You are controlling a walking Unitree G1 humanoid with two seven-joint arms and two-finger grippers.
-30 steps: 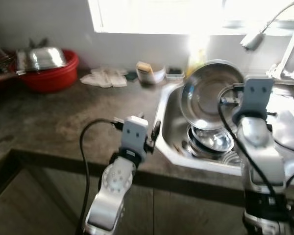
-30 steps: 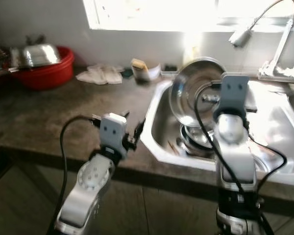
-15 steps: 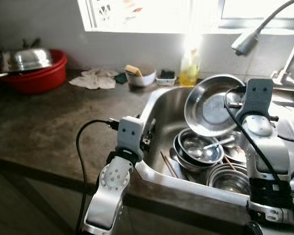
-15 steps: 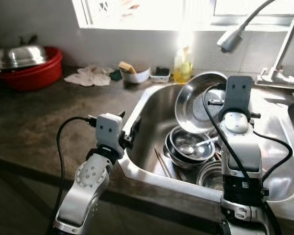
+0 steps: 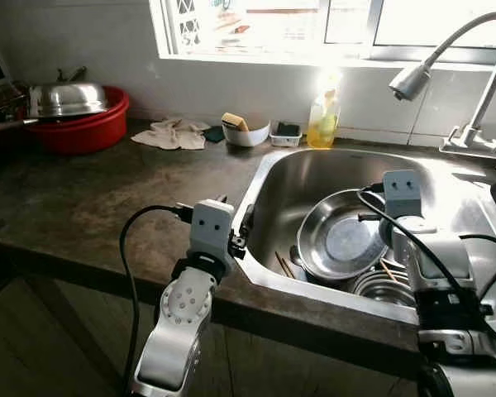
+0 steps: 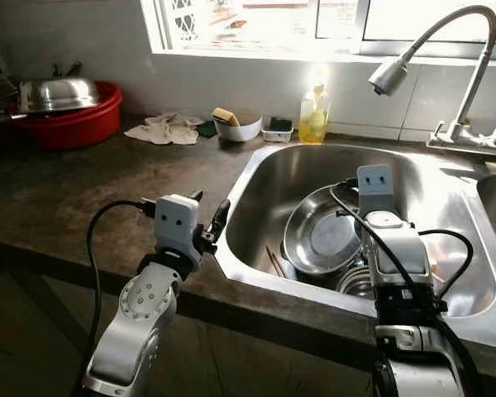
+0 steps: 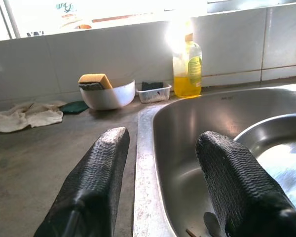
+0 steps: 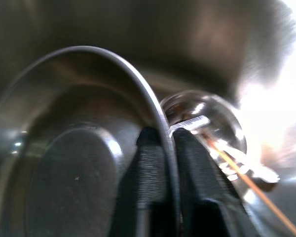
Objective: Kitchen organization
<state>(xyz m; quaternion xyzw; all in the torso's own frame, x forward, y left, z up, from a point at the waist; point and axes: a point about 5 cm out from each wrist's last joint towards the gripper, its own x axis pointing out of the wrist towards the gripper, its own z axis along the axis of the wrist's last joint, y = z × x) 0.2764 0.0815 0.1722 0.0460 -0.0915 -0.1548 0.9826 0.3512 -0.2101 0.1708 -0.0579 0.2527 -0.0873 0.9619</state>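
A wide steel pan (image 5: 339,240) lies tilted in the sink (image 5: 314,165), resting on a stack of steel bowls (image 5: 382,286). My right gripper (image 8: 162,148) is shut on the pan's rim, one finger on each side of the edge. Beyond the rim a smaller bowl (image 8: 207,118) with a spoon shows in the right wrist view. My left gripper (image 7: 160,140) hangs open over the sink's left rim (image 7: 144,148), with nothing between its fingers (image 7: 106,153). A pair of chopsticks (image 5: 281,265) lies at the sink bottom.
A yellow soap bottle (image 5: 325,122), a white bowl with a sponge (image 5: 245,131) and a small tray (image 5: 287,132) line the back wall. A crumpled cloth (image 5: 174,134) and a red basin with a steel lid (image 5: 78,114) sit on the counter at left. The faucet (image 5: 413,78) arches over the sink.
The right gripper has lowered the pan from upright above the sink down onto the stacked bowls. The head camera has shifted; the left arm has moved too.
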